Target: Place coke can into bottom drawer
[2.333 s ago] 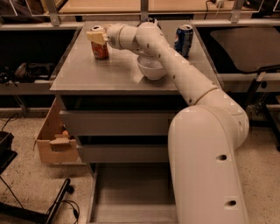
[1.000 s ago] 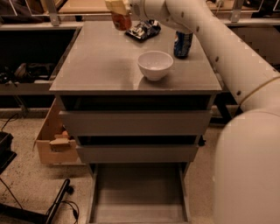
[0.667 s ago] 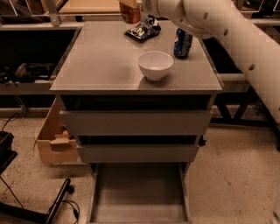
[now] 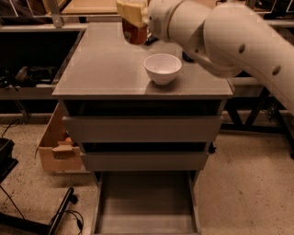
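Coke can [image 4: 135,34] is clamped in gripper [image 4: 132,17] above cabinet top [image 4: 105,69]; bowl [image 4: 162,68] may be clipped when lowered to bottom drawer [image 4: 144,202]

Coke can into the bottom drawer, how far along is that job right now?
Done: the bottom drawer is pulled out, and the gripper is shut on the coke can. In hand: the can is held high above the front part of the cabinet top. Left: carry it forward and down, then release it in the drawer.
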`<state>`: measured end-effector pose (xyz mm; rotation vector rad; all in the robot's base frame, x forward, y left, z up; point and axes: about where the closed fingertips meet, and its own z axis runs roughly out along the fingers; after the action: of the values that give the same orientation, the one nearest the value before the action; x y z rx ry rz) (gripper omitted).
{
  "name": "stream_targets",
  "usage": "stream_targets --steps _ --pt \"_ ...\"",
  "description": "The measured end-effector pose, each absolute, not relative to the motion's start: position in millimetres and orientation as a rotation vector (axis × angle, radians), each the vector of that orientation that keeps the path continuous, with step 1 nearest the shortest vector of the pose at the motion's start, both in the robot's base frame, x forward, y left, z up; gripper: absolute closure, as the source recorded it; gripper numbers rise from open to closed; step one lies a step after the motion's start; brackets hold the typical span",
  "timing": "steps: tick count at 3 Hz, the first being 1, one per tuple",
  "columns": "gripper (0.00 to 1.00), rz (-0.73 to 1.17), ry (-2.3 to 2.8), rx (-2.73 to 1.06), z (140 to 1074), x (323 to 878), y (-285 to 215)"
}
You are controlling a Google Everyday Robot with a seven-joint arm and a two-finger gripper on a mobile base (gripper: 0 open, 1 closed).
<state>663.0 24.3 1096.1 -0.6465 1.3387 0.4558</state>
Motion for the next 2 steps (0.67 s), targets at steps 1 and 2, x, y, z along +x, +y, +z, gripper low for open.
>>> stream_targets --steps 1,2 --pt "1.00 0.529 1.428 -0.637 1036 615 37" --pt "1.00 0.575 1.532 -0.610 952 576 30"
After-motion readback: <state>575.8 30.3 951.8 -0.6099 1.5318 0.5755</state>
